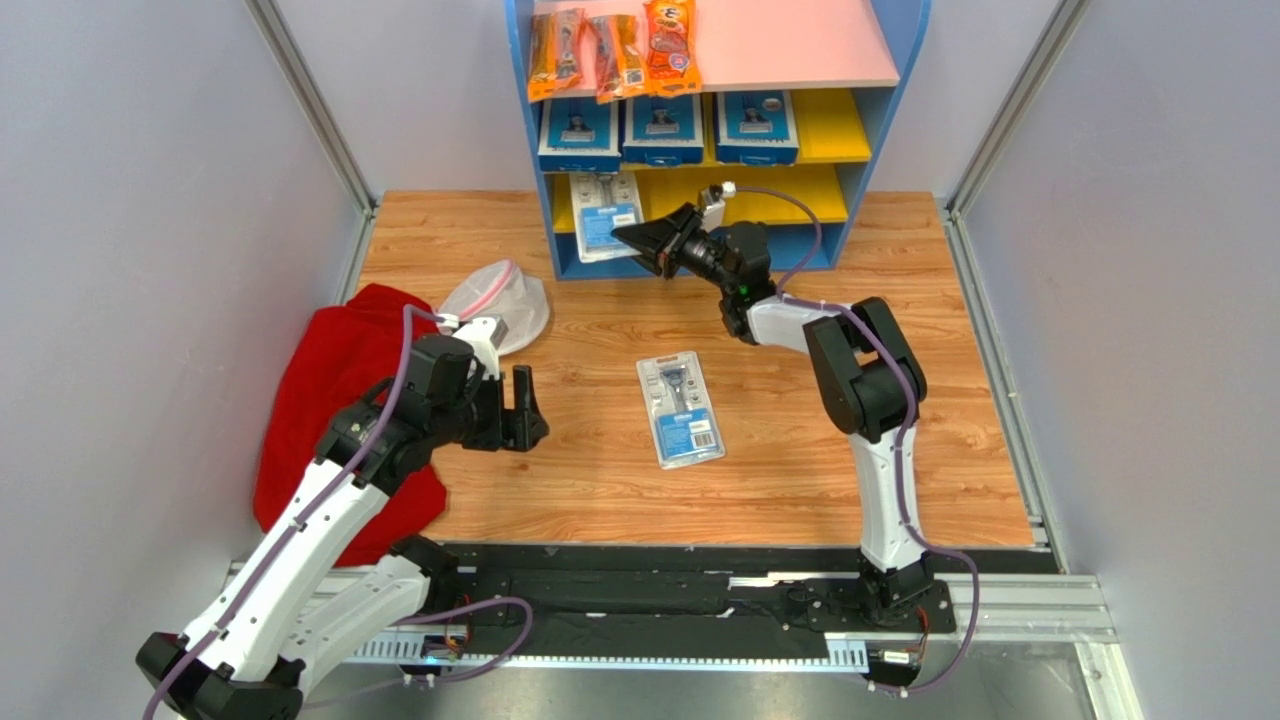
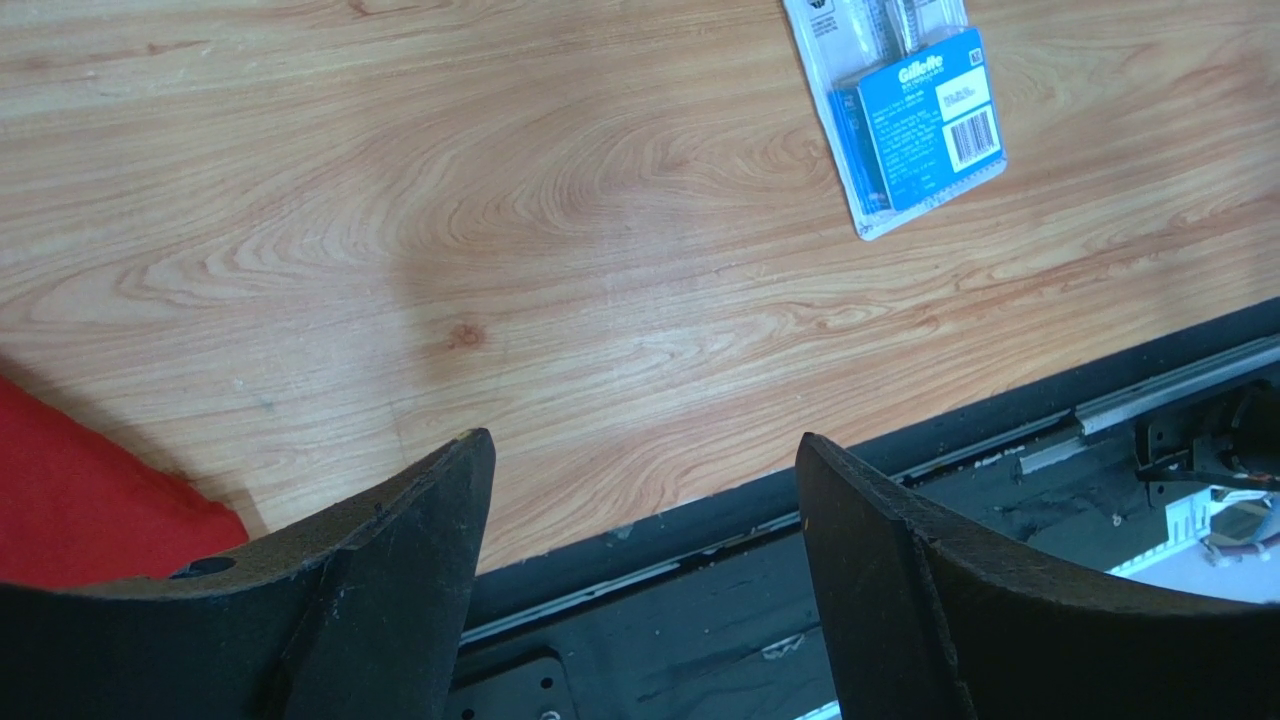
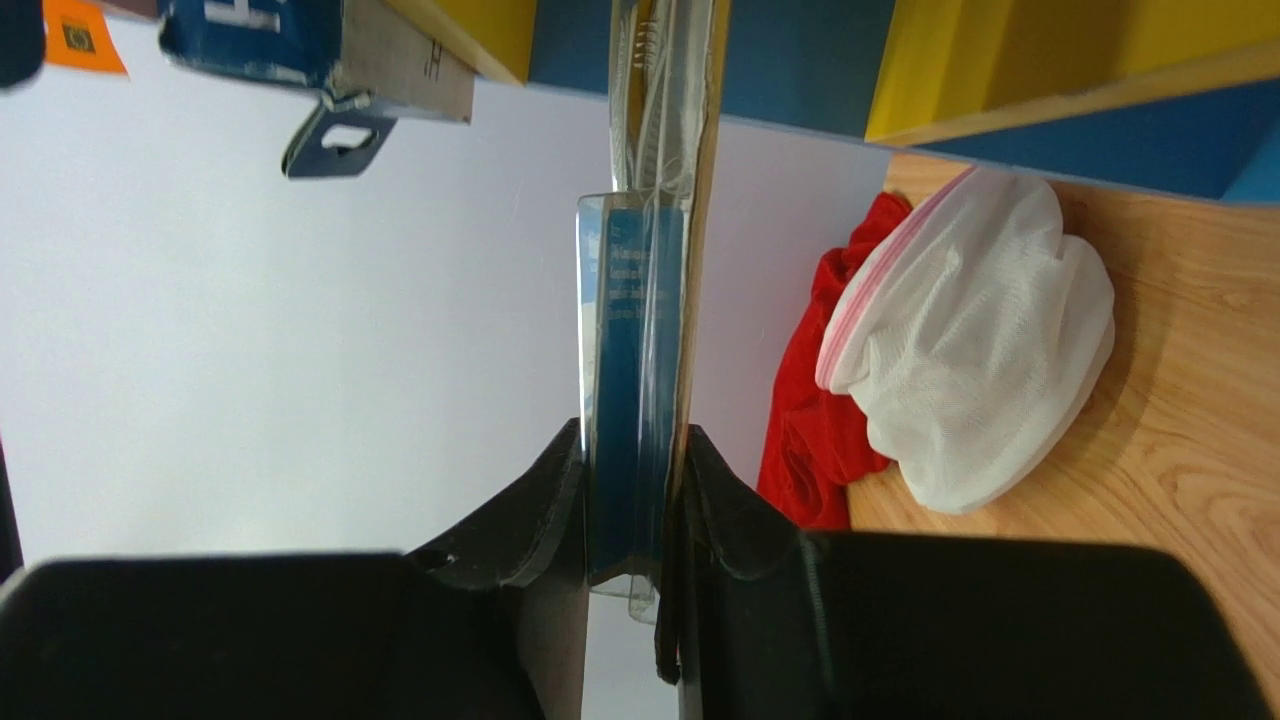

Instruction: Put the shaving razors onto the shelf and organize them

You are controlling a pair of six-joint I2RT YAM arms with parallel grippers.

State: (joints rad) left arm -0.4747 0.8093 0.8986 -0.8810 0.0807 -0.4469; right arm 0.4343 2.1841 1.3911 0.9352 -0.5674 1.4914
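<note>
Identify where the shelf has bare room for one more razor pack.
Bare: the upper yellow shelf right of the three blue blister packs; the lower yellow shelf right of the right gripper gripping a pale blister pack. Crowded: both left ends.

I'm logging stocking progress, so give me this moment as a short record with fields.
shelf, upper level: three blue razor packs
right gripper: shut on pale razor pack, at lower level's left end
left gripper: open, empty, above table
second pale razor pack: flat on table
left to place: two packs
</note>
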